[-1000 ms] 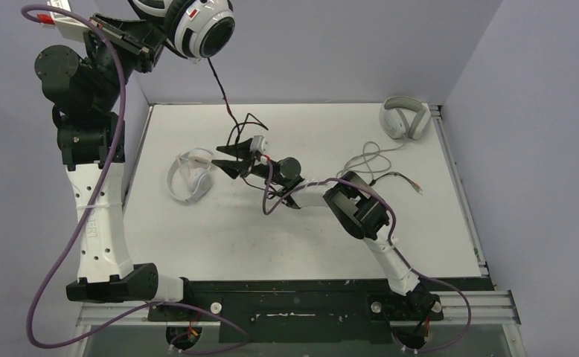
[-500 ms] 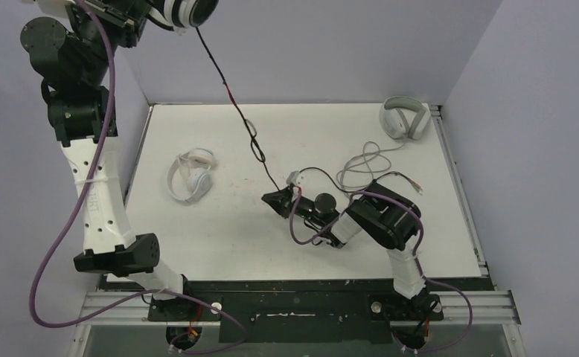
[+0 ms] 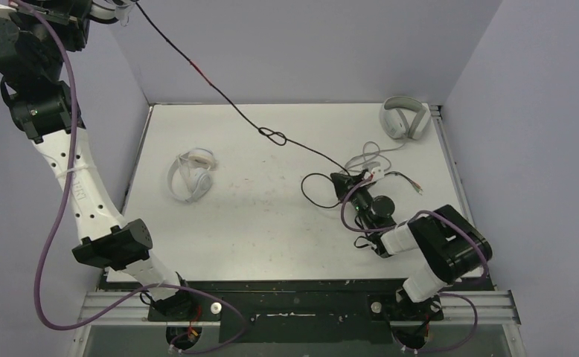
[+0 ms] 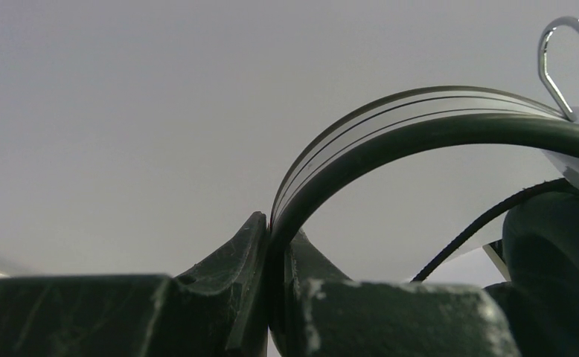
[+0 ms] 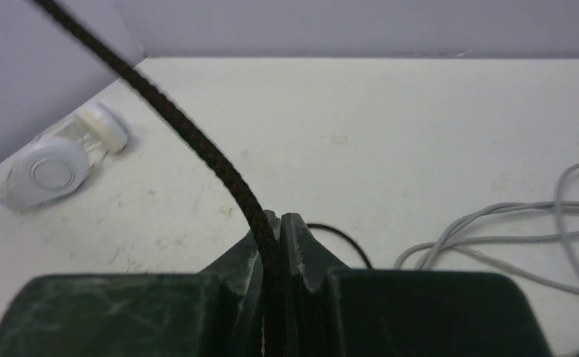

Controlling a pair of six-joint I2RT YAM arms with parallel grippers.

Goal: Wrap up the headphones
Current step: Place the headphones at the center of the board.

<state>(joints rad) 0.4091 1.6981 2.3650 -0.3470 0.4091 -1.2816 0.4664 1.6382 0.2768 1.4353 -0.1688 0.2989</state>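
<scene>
My left gripper (image 4: 275, 234) is shut on the thin headband (image 4: 361, 141) of the black-and-white headset, held high at the top left; a black ear cup (image 4: 562, 245) shows beside it. In the top view the headset is almost out of frame. Its black cable (image 3: 212, 85) runs taut and diagonal from there, through a small knot (image 3: 273, 136), down to my right gripper (image 3: 344, 181). That gripper (image 5: 277, 223) is shut on the cable (image 5: 190, 126) well above the table. The small white on-ear pair (image 3: 190, 176) lies on the left of the table.
A light grey over-ear pair (image 3: 404, 117) sits at the back right corner, its grey cable (image 3: 365, 160) looped close behind my right gripper. A slack loop of black cable (image 3: 318, 195) lies left of that gripper. Walls enclose the table on three sides.
My right gripper has shut on the black cable and drawn back toward the right. The left arm has moved the headset left, pulling the cable taut.
</scene>
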